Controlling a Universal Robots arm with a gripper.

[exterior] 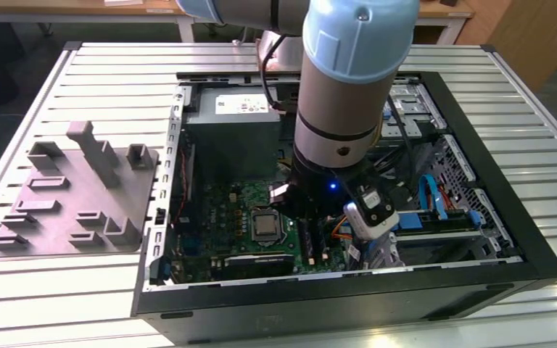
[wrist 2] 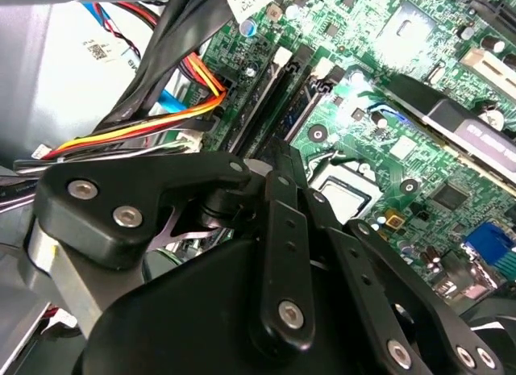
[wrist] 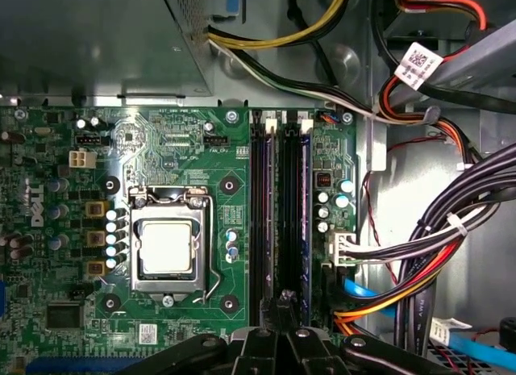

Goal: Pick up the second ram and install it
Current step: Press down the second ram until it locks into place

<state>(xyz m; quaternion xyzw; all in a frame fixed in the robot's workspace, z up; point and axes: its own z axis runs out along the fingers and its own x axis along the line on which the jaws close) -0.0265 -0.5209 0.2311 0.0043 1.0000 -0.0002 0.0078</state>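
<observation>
The arm is reaching down into the open computer case (exterior: 510, 239) sitting on the slatted tabletop (exterior: 114, 65). The pincer (wrist: 284, 310) is hovering directly over the black memory slots (wrist: 278, 206), at three o'clock from the processor socket (wrist: 167, 247) in the first wrist view. A narrow stick, possibly the second ram (wrist: 305, 214), is standing in a slot beside them; whether seated cannot be told. Whether the pincer is gripping anything cannot be told. A grey parts tray (exterior: 75, 196) is lying at nine o'clock from the case.

Arm (exterior: 351, 80) upright, gripper (exterior: 307, 217) low.
</observation>
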